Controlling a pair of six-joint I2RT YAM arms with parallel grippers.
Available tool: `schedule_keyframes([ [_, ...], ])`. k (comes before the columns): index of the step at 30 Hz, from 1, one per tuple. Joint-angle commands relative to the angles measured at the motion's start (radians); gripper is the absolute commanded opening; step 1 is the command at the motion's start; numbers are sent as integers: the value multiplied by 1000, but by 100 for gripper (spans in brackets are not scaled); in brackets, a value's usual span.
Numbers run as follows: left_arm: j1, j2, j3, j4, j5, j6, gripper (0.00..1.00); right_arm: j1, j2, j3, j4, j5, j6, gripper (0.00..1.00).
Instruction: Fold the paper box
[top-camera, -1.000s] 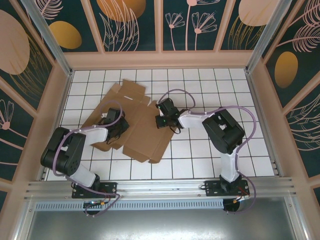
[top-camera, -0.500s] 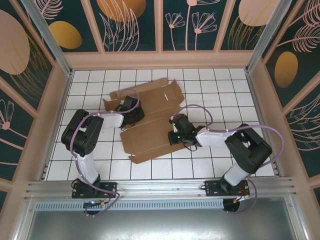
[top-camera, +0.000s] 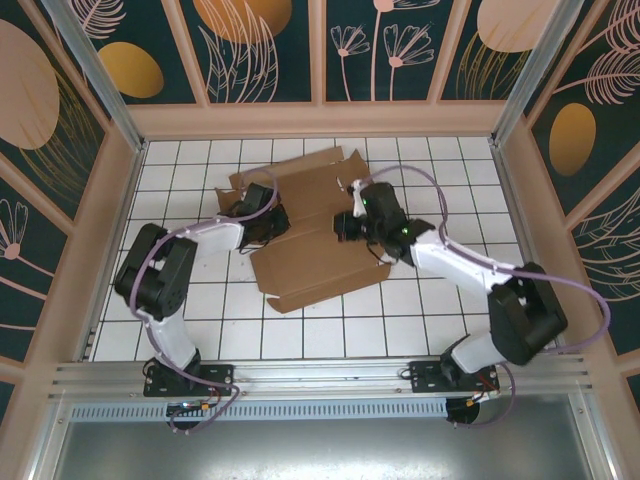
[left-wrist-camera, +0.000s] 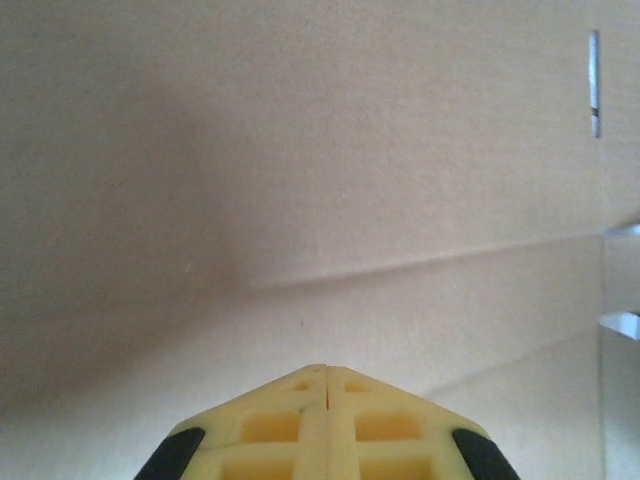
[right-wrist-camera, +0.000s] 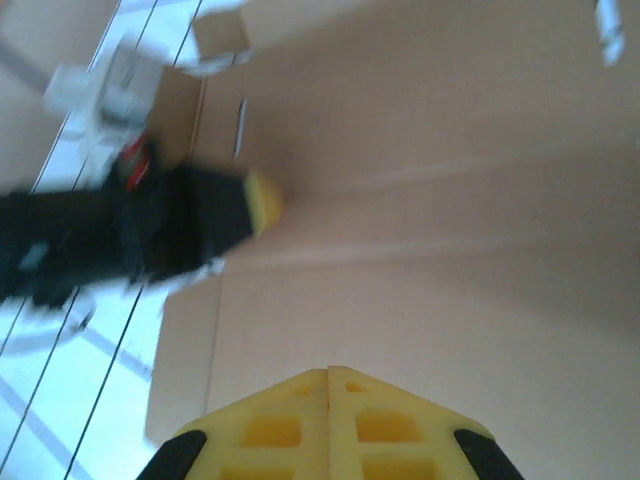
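The table is a grid of white tiles (top-camera: 480, 290) fenced by pale wooden walls whose dark teal panels (top-camera: 270, 50) carry painted leaves and orange discs, and a metal rail (top-camera: 320, 372) runs along the near edge. The paper box (top-camera: 310, 262) lies opened out as plain brown card on the far half of the table, about midway between the left and right edges. Its upper flaps reach toward the far edge and one corner points at the near edge. The left gripper (top-camera: 275, 222) sits over the box's left part with its yellow fingers clenched tip to tip and grasping nothing. The right gripper (top-camera: 347, 228) sits over the right part, likewise clenched on nothing. Whether the left tip presses the card cannot be told. A second ago the box lay closer to the left edge and at a different angle; it has since turned and slid toward the far edge and the middle. Half a second ago the right gripper was at the box's near right border; it has now lifted well up off the card, and its arm is stretched out more.
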Motion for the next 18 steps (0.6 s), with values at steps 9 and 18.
schedule_keyframes([
  [9,-145,62,-64,-85,-39,-21,0,-42,507,362,-136,97,-111,1],
  [18,-107,165,-34,-136,-66,13,0,-62,606,347,-204,238,-157,0],
])
